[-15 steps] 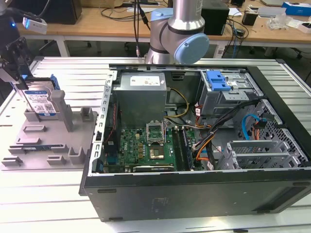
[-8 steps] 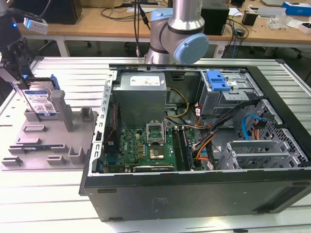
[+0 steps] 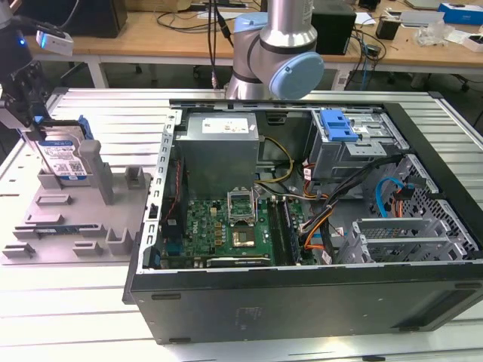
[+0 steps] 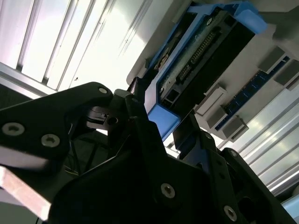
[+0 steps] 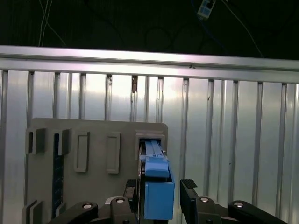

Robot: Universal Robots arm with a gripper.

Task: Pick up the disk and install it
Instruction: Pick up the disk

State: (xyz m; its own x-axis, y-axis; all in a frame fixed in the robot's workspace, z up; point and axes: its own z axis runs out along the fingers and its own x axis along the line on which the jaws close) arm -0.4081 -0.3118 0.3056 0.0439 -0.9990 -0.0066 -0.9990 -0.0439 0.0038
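Observation:
The disk (image 3: 65, 156) stands upright in a slot of the grey fixture (image 3: 75, 226) at the exterior view's left, silver with a white-and-blue label and a blue carrier frame. My gripper (image 3: 32, 124) comes down over its upper end. In the first wrist view the disk's blue edge (image 5: 158, 203) sits between the two black fingers (image 5: 188, 196) of my gripper (image 5: 159, 186), with a narrow gap on one side. The second wrist view shows the gripper (image 4: 161, 125) straddling the disk (image 4: 196, 60) and its connector end. The jaws stand open around the disk.
An open computer case (image 3: 302, 302) fills the exterior view's middle and right, with a motherboard (image 3: 226, 230), cables and a drive bay with a blue latch (image 3: 337, 124). The arm's base (image 3: 275, 60) stands behind it. The ribbed metal table (image 3: 68, 302) lies beneath.

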